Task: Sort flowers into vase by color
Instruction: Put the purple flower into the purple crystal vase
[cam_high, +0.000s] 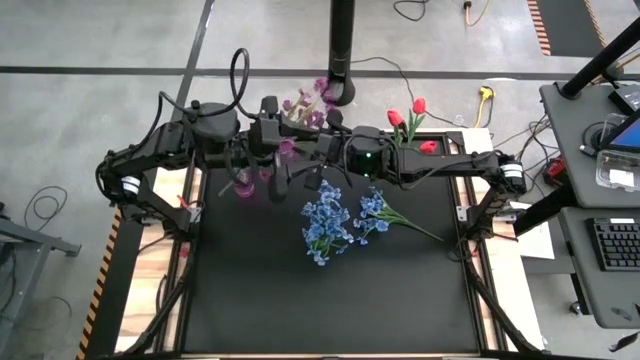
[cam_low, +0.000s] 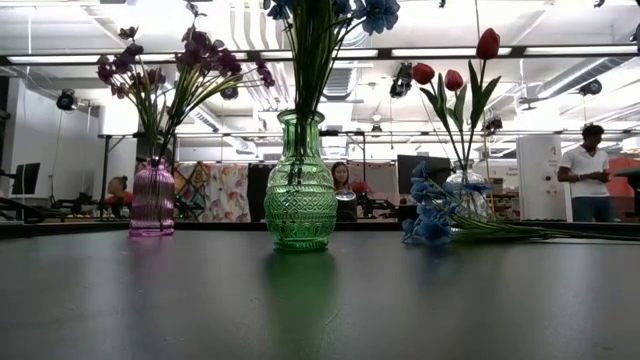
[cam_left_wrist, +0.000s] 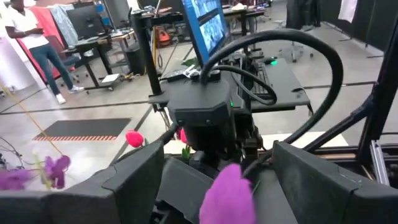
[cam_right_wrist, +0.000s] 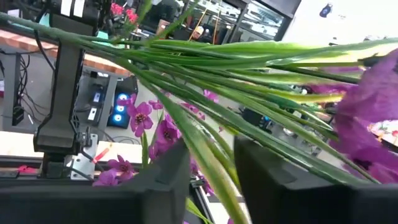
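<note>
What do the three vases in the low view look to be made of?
All look like glass. The green embossed vase is translucent with a diamond-pattern relief and glossy highlights. The purple ribbed vase is tinted and see-through. The clear vase is colourless, stems visible inside. Moulded plastic can't be ruled out.

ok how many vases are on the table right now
3, in a row in the low view: a purple vase with purple flowers, a green vase in the middle, and a clear vase with red tulips. Others could be hidden.
</note>
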